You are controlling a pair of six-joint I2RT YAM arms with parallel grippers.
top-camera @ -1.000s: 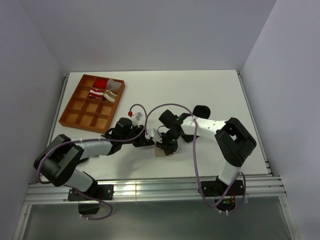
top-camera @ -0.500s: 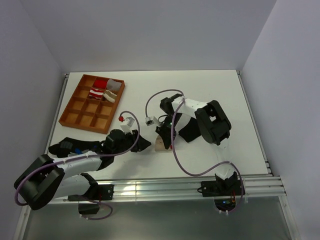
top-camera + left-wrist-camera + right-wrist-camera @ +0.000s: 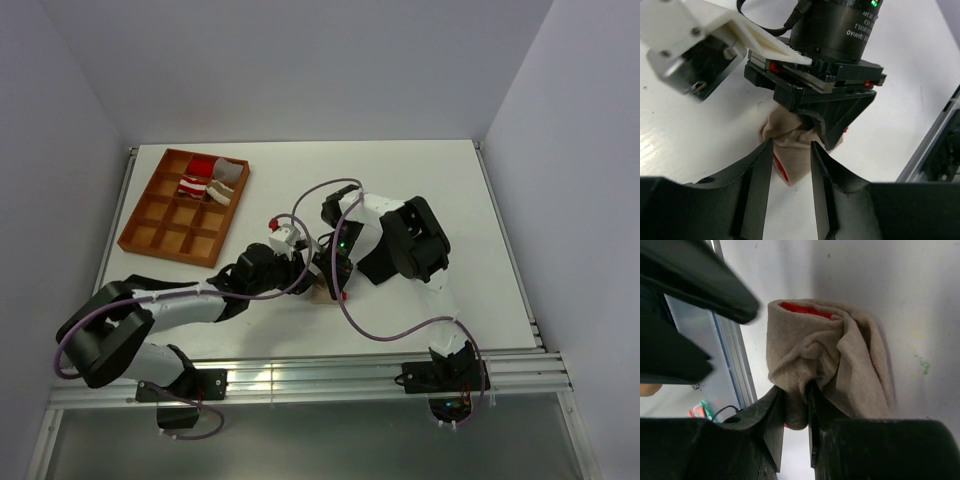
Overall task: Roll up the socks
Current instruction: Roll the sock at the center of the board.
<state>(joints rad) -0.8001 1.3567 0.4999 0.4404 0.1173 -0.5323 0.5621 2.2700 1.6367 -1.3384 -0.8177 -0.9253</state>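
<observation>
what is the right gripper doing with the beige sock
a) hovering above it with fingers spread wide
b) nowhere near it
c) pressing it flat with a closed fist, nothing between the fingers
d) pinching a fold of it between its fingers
d, in the right wrist view the right gripper has its two fingers closed on a bunched fold of the beige sock, which lies on the white table.

Top view looks down from behind; both wrist views closely share the sock.
</observation>
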